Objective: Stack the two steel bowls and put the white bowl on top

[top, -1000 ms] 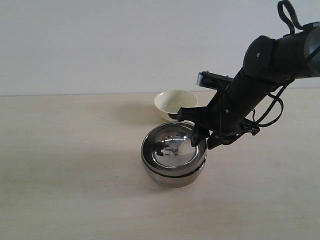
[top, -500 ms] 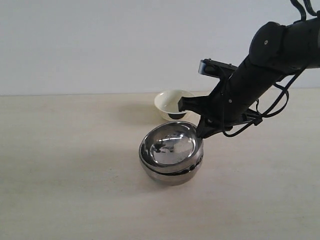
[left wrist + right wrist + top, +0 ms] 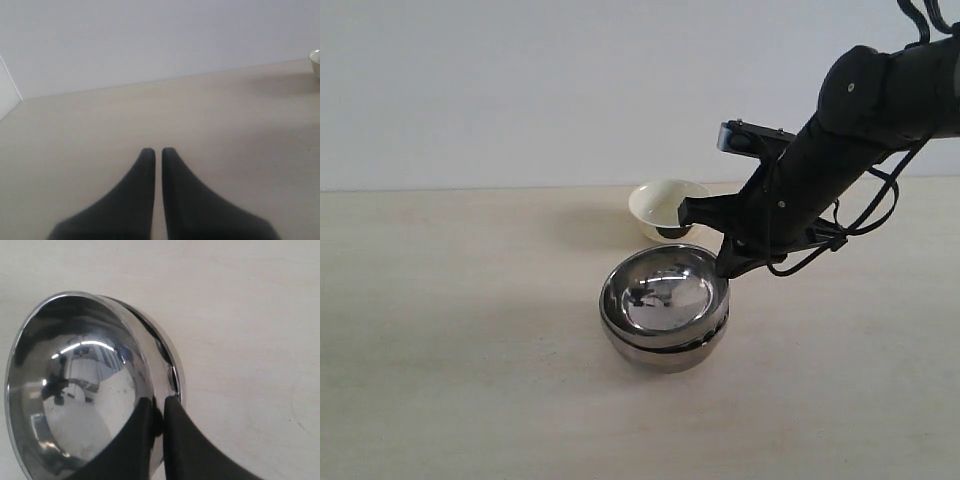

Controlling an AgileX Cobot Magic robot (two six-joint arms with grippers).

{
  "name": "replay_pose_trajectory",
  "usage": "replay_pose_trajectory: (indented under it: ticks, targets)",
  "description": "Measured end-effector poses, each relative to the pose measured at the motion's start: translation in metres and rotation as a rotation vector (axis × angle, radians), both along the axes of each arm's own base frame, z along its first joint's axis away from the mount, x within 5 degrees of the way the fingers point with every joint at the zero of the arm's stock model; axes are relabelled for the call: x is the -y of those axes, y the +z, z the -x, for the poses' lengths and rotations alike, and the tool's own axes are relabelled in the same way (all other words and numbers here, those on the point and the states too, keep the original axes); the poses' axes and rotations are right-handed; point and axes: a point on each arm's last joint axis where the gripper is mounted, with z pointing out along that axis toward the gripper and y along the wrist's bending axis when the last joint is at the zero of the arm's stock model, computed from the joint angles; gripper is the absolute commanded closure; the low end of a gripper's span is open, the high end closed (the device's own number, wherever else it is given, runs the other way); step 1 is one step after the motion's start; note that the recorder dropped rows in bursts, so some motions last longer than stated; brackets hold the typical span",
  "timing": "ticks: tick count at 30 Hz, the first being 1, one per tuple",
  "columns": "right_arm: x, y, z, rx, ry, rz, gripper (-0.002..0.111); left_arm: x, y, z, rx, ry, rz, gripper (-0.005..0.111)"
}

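Note:
The two steel bowls sit nested in the middle of the table. The upper steel bowl (image 3: 660, 290) (image 3: 75, 385) lies tilted inside the lower steel bowl (image 3: 665, 350) (image 3: 172, 372). My right gripper (image 3: 725, 266) (image 3: 159, 402) is shut on the upper bowl's right rim, one finger inside and one outside. Just behind the stack stands the white bowl (image 3: 665, 203), upright and partly hidden by the right arm; its edge shows in the left wrist view (image 3: 316, 60). My left gripper (image 3: 157, 150) is shut on nothing above bare table, and the exterior view does not show it.
The pale wooden table (image 3: 470, 330) runs back to a plain white wall. The right arm with its looping cables (image 3: 860, 215) reaches in from the upper right over the table.
The right arm rose a little, lifting the gripped rim so the upper bowl tilts more; the stack shifted slightly left. In the last half second almost nothing moved.

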Motion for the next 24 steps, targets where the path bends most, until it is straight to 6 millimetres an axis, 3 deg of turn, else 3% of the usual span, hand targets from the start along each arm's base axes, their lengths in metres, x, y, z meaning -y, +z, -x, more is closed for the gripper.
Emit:
replay_pose_trajectory:
  ticks: [14, 20, 24]
  targets:
    - [0.001, -0.002, 0.000, -0.008, -0.010, 0.007, 0.108, 0.000, 0.000, 0.000, 0.000, 0.000, 0.000, 0.103]
    - [-0.001, -0.028, -0.006, -0.061, -0.013, 0.029, 0.108, 0.000, 0.000, 0.000, 0.000, 0.000, 0.000, 0.103]
    - [-0.001, -0.020, -0.005, -0.030, -0.001, 0.031, 0.108, 0.000, 0.000, 0.000, 0.000, 0.000, 0.000, 0.103]
